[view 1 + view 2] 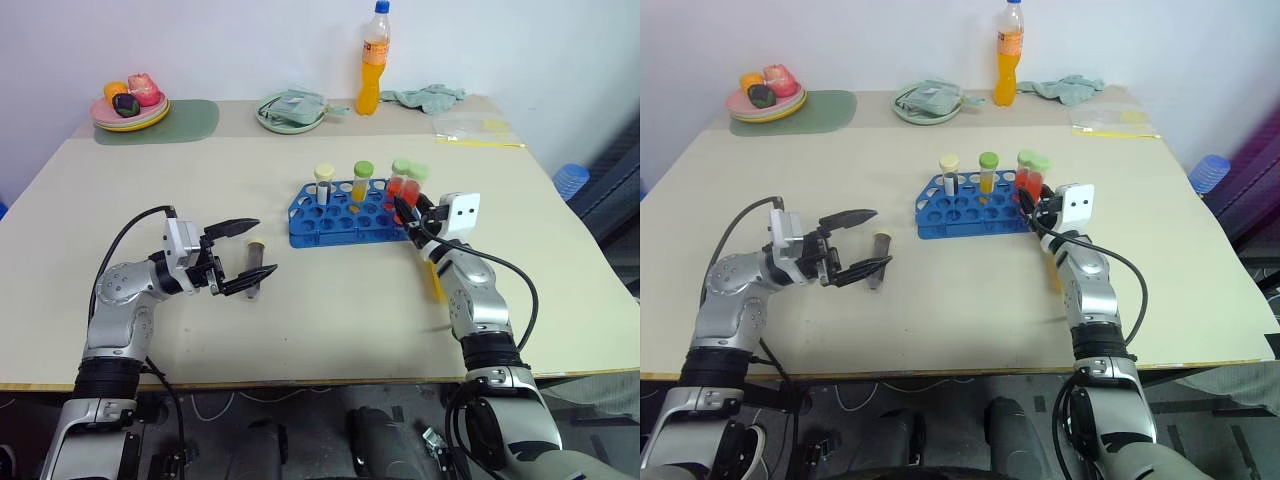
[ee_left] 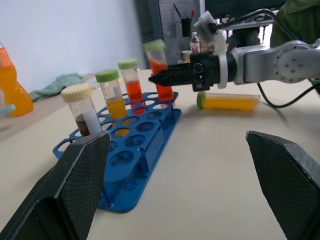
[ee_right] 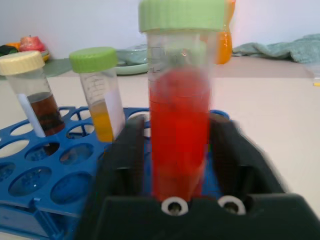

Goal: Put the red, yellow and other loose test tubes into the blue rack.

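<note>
Your right claw (image 1: 405,207) stands loosened around the red tube (image 3: 180,125) now seated in the blue rack (image 1: 345,215), while your open left claw (image 1: 247,257) must next close on the dark tube (image 1: 256,262) lying left of the rack.

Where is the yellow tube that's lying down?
The yellow tube lies flat on the table, on the robot's right, beside the blue rack and under the right wrist.

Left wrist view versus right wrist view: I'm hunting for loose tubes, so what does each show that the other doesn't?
Left wrist view, not the right: a yellow tube lying loose on the table beyond the rack, and the right gripper seen from the side. Right wrist view, not the left: the fruit plate far behind. Both: the blue rack with capped tubes standing in it.
</note>
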Available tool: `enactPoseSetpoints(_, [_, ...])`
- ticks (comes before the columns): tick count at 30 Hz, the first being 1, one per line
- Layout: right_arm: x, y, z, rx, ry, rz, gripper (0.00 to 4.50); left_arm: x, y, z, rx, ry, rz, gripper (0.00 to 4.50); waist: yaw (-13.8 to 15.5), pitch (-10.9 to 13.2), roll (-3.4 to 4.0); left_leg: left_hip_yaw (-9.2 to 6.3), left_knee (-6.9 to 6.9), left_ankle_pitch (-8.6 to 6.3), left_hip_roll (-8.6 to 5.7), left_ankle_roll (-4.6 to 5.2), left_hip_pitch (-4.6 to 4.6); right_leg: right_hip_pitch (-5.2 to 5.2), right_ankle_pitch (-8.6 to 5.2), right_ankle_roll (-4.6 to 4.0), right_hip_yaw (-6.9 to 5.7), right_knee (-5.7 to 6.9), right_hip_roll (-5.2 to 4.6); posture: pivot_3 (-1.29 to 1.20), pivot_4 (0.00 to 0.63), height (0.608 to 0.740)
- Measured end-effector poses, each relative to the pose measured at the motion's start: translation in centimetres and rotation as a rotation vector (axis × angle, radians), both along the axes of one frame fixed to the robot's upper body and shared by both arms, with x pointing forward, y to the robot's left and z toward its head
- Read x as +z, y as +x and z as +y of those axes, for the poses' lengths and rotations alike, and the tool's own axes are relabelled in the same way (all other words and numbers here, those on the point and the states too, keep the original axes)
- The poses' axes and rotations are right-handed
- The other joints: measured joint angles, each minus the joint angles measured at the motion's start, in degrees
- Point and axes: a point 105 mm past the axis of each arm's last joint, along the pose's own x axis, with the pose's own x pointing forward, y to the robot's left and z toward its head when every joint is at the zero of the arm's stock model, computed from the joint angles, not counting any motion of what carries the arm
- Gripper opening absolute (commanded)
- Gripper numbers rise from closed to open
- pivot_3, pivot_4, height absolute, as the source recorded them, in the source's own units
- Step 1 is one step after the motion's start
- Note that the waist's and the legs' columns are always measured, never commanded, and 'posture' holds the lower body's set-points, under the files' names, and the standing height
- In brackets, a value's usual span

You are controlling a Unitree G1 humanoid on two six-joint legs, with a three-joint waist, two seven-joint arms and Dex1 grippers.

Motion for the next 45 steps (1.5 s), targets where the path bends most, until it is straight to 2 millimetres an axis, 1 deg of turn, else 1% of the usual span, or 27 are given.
enactPoseSetpoints(1, [0.1, 0.0, 0.0, 0.004, 0.004, -0.004, 4.34, 0.0, 0.0, 0.0, 0.0, 0.0, 0.0, 4.5, 0.0, 0.0, 0.0, 0.0, 0.0, 0.0, 0.0, 0.0, 0.0, 0.0, 0.0, 0.0, 0.0, 0.0, -0.01, 0.0, 0.15, 0.74])
enactPoseSetpoints(2, [0.3, -0.1, 0.1, 0.006, -0.002, -0.011, 4.47, 0.0, 0.0, 0.0, 0.001, -0.001, 0.0, 4.5, 0.0, 0.0, 0.0, 0.0, 0.0, 0.0, 0.0, 0.0, -0.01, 0.0, 0.0, 0.0, 0.0, -0.01, -0.01, 0.0, 0.15, 0.74])
enactPoseSetpoints(5, [0.6, -0.5, 0.2, 0.023, -0.04, -0.022, 4.47, 0.0, 0.0, 0.0, 0.004, -0.004, 0.001, 4.5, 0.1, 0.0, 0.0, -0.01, 0.0, 0.0, -0.01, 0.0, -0.02, 0.0, 0.0, 0.0, -0.01, -0.02, -0.02, 0.0, 0.15, 0.74])
enactPoseSetpoints(8, [0.9, -1.8, -0.2, 0.077, -0.084, -0.002, 4.47, 0.0, 0.0, -0.1, 0.005, -0.005, 0.001, 4.5, 0.3, 0.0, 0.0, -0.01, 0.0, 0.0, -0.02, 0.0, -0.07, 0.0, -0.01, 0.0, -0.01, -0.04, -0.07, 0.0, 0.15, 0.74])
enactPoseSetpoints(12, [1.9, -4.8, -1.8, 0.153, -0.177, 0.037, 4.47, -0.3, -0.2, -0.2, 0.003, -0.001, 0.006, 4.5, 0.4, 0.0, 0.0, 0.0, 0.0, 0.0, -0.03, 0.0, -0.06, 0.01, -0.06, -0.09, 0.0, -0.07, -0.09, 0.0, 0.15, 0.74])
enactPoseSetpoints(15, [1.5, -7.1, -3.3, 0.2, -0.293, 0.134, 4.47, -0.4, -0.3, -0.3, 0.004, -0.002, 0.007, 4.5, 0.4, 0.0, -0.02, -0.01, 0.01, 0.0, -0.03, 0.0, -0.04, 0.03, -0.11, -0.18, 0.0, -0.09, -0.06, 0.0, 0.15, 0.74])
enactPoseSetpoints(17, [1.5, -7.9, -4.4, 0.194, -0.334, 0.198, 4.47, -0.3, -0.4, -0.6, -0.004, -0.009, 0.0, 4.5, 0.3, 0.0, -0.02, 0.02, 0.02, 0.0, -0.03, 0.0, -0.04, 0.03, -0.12, -0.2, 0.04, -0.1, -0.05, 0.0, 0.15, 0.74])
enactPoseSetpoints(18, [1.9, -8.1, -5.0, 0.178, -0.364, 0.222, 4.47, -0.2, -0.4, -0.9, -0.012, -0.013, -0.003, 4.5, 0.1, 0.0, -0.02, 0.06, 0.03, 0.0, -0.03, 0.0, -0.02, 0.02, -0.12, -0.2, 0.07, -0.1, -0.02, 0.0, 0.15, 0.74])
enactPoseSetpoints(20, [2.2, -8.3, -6.0, 0.155, -0.435, 0.287, 4.47, -0.2, -0.4, -1.2, -0.02, -0.015, -0.004, 4.5, 0.1, 0.0, -0.02, 0.05, 0.03, 0.0, -0.03, 0.0, 0.0, 0.02, -0.13, -0.21, 0.09, -0.1, 0.01, 0.0, 0.15, 0.74])
enactPoseSetpoints(22, [2.6, -8.0, -7.1, 0.113, -0.453, 0.397, 4.47, -0.3, -0.3, -1.4, -0.025, -0.012, -0.001, 4.5, 0.0, 0.0, -0.02, 0.07, 0.03, 0.0, -0.02, 0.0, 0.01, 0.0, -0.13, -0.22, 0.12, -0.1, 0.02, 0.0, 0.15, 0.74])
enactPoseSetpoints(24, [2.8, -7.3, -8.6, 0.036, -0.379, 0.571, 4.47, -0.1, -0.2, -1.7, -0.033, -0.011, -0.008, 4.5, 0.1, 0.0, -0.03, 0.09, 0.04, 0.0, -0.02, 0.0, -0.01, -0.02, -0.13, -0.25, 0.16, -0.11, 0.01, 0.0, 0.15, 0.74])
enactPoseSetpoints(26, [3.2, -7.2, -9.5, -0.005, -0.273, 0.729, 4.47, -0.2, 0.0, -1.9, -0.038, -0.016, -0.004, 4.5, 0.2, 0.0, -0.03, 0.07, 0.02, 0.0, -0.02, 0.0, -0.04, -0.04, -0.13, -0.26, 0.14, -0.15, -0.01, 0.0, 0.15, 0.74])
enactPoseSetpoints(27, [3.3, -7.2, -9.4, 0.005, -0.2, 0.826, 4.47, -0.4, 0.1, -1.9, -0.034, -0.02, 0.003, 4.5, 0.2, 0.0, -0.03, 0.06, 0.01, -0.01, -0.01, 0.01, -0.05, -0.05, -0.14, -0.27, 0.12, -0.16, -0.01, 0.0, 0.15, 0.74])
enactPoseSetpoints(29, [3.6, -6.8, -9.2, 0.018, -0.107, 0.936, 4.47, -0.6, 0.2, -2.1, -0.036, -0.025, 0.01, 4.5, 0.2, 0.0, -0.03, 0.08, -0.05, -0.01, -0.02, 0.02, -0.1, -0.1, -0.13, -0.27, 0.13, -0.21, -0.06, 0.0, 0.15, 0.74])
enactPoseSetpoints(31, [3.8, -6.2, -9.2, 0.01, -0.065, 0.989, 4.47, -0.5, 0.3, -2.4, -0.041, -0.029, 0.007, 4.5, 0.2, 0.0, -0.03, 0.1, -0.08, -0.01, -0.02, 0.02, -0.15, -0.11, -0.13, -0.26, 0.12, -0.3, -0.1, 0.0, 0.15, 0.74])
enactPoseSetpoints(33, [3.6, -6.1, -9.0, -0.001, -0.107, 1.051, 4.47, -0.6, 0.3, -2.4, -0.04, -0.029, 0.008, 4.5, 0.2, 0.0, -0.03, 0.11, -0.14, -0.02, -0.02, 0.03, -0.21, -0.16, -0.13, -0.26, 0.12, -0.37, -0.11, 0.0, 0.15, 0.74])
enactPoseSetpoints(35, [3.2, -6.1, -7.9, 0.025, -0.169, 1.086, 4.47, -0.6, 0.3, -2.4, -0.04, -0.031, 0.008, 4.5, 0.2, 0.0, -0.03, 0.12, -0.19, -0.03, -0.01, 0.04, -0.25, -0.19, -0.12, -0.25, 0.12, -0.43, -0.11, 0.0, 0.15, 0.74])
enactPoseSetpoints(37, [2.4, -6.4, -6.9, 0.055, -0.224, 1.128, 4.47, -0.6, 0.2, -2.4, -0.038, -0.033, 0.008, 4.5, 0.2, 0.0, -0.03, 0.12, -0.18, -0.03, -0.01, 0.05, -0.31, -0.23, -0.11, -0.23, 0.12, -0.44, -0.1, 0.0, 0.15, 0.74])
enactPoseSetpoints(38, [2.0, -6.5, -6.7, 0.055, -0.243, 1.147, 4.47, -0.6, 0.2, -2.4, -0.036, -0.035, 0.006, 4.5, 0.2, 0.0, -0.03, 0.12, -0.17, -0.03, -0.02, 0.05, -0.39, -0.29, -0.1, -0.21, 0.11, -0.44, -0.1, 0.0, 0.15, 0.74])
enactPoseSetpoints(40, [1.4, -6.6, -6.7, 0.046, -0.256, 1.172, 4.47, -0.7, 0.1, -2.4, -0.03, -0.037, 0.009, 4.5, 0.2, 0.0, -0.03, 0.12, -0.14, -0.02, -0.02, 0.05, -0.5, -0.36, -0.04, -0.1, 0.12, -0.44, -0.1, 0.0, 0.15, 0.74])
enactPoseSetpoints(42, [1.1, -6.6, -7.1, 0.008, -0.273, 1.192, 4.47, -1.0, -0.2, -2.3, -0.023, -0.038, 0.016, 4.5, 0.2, 0.0, -0.03, 0.1, -0.07, -0.02, -0.01, 0.05, -0.67, -0.5, -0.04, -0.1, 0.11, -0.43, -0.1, 0.0, 0.15, 0.74])
enactPoseSetpoints(43, [1.1, -6.5, -7.2, -0.012, -0.279, 1.193, 4.47, -1.1, -0.4, -2.3, -0.02, -0.039, 0.016, 4.5, 0.2, 0.0, -0.03, 0.11, 0.01, -0.02, -0.01, 0.05, -0.87, -0.69, -0.02, -0.07, 0.11, -0.36, -0.1, 0.0, 0.15, 0.74])
enactPoseSetpoints(45, [1.2, -6.1, -7.3, -0.048, -0.294, 1.185, 4.47, -1.3, -0.6, -2.2, -0.01, -0.041, 0.018, 4.5, 0.2, 0.0, -0.04, 0.12, 0.07, -0.02, -0.01, 0.05, -0.95, -0.81, 0.0, -0.05, 0.12, -0.28, -0.11, 0.0, 0.15, 0.74])
